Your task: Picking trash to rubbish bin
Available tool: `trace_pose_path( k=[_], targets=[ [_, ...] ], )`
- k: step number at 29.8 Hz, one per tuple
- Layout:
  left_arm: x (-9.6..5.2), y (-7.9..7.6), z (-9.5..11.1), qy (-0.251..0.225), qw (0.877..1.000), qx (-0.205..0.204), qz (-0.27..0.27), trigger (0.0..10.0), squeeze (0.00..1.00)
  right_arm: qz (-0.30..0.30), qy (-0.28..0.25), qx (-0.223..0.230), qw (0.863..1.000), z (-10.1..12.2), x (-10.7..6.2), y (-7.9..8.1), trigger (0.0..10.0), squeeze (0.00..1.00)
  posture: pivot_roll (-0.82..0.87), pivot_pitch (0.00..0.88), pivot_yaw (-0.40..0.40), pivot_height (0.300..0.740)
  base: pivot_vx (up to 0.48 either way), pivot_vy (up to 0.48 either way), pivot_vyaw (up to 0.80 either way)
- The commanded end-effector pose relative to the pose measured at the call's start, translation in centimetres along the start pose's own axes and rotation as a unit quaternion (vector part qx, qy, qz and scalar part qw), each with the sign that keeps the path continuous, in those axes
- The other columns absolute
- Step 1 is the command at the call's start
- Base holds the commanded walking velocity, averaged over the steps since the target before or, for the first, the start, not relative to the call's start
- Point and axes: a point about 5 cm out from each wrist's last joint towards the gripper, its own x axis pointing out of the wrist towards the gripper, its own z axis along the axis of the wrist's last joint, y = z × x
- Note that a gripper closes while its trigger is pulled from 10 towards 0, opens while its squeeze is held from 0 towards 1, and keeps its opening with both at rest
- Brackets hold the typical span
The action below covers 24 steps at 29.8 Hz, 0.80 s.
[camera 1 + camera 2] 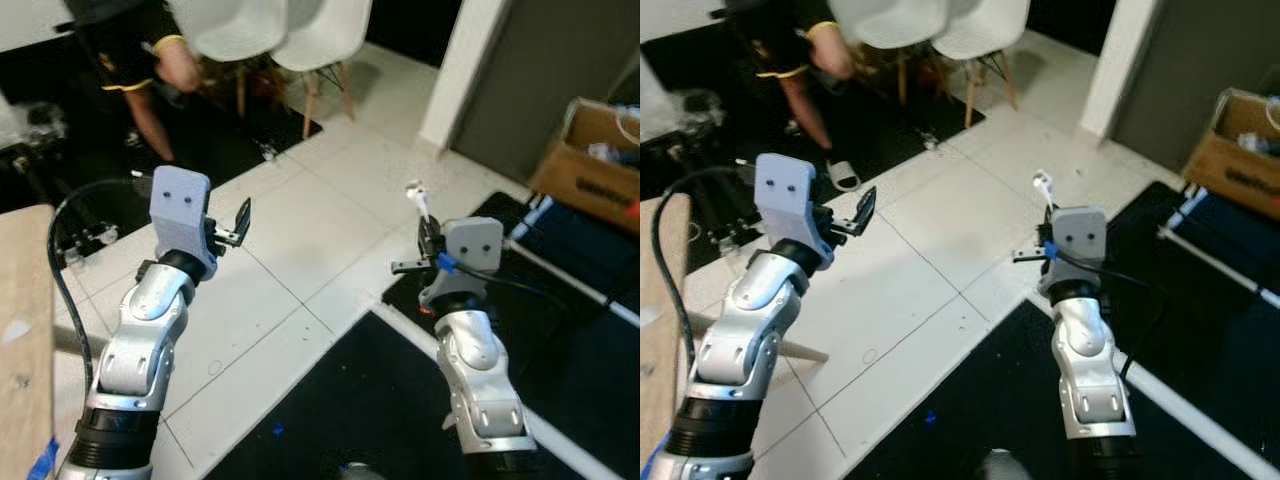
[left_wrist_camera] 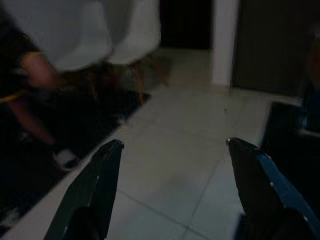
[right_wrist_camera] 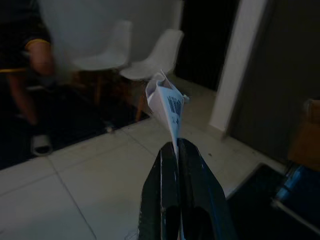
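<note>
My right gripper (image 3: 176,144) is shut on a piece of white paper trash (image 3: 167,104) with a printed barcode; the paper sticks up past the fingertips. In the left eye view the same scrap (image 1: 419,198) pokes up above the right gripper (image 1: 427,232), held at chest height over the white tiled floor. My left gripper (image 1: 240,222) is raised on the left, open, with nothing between its fingers (image 2: 102,170). The floor shows through the gap.
Two white chairs (image 1: 270,35) with wooden legs stand ahead, and a person (image 1: 135,60) bends beside them on a dark mat. A cardboard box (image 1: 590,150) sits at the far right. A white pillar (image 1: 455,60) and dark door lie ahead right. Black mats cover the near floor.
</note>
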Motion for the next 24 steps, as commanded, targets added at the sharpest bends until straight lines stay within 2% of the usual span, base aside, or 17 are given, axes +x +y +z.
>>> trace_pose_path(
  k=[1, 9, 24],
  targets=[
    [-0.2, -0.1, -0.2, 0.004, 1.000, 0.006, -0.004, 10.0, 0.00, 0.000, 0.000, -0.006, 1.000, 0.0, -0.1, 0.0, 10.0, 0.00, 0.00, 0.162, 0.049, 0.740, 0.000, 0.000, -0.80],
    [-0.2, 1.1, -1.0, 0.033, 0.998, 0.019, 0.044, 10.0, 0.00, 0.007, 0.006, -0.001, 1.000, -0.3, -0.6, 0.4, 10.0, 0.00, 0.00, 0.168, 0.051, 0.740, 0.000, 0.000, -0.80],
    [-0.3, 0.4, -0.9, 0.032, 0.999, 0.014, 0.028, 10.0, 0.00, 0.002, 0.022, 0.003, 1.000, -0.9, -0.8, 0.4, 10.0, 0.00, 0.00, 0.167, 0.051, 0.740, 0.000, 0.000, -0.80]
  ],
)
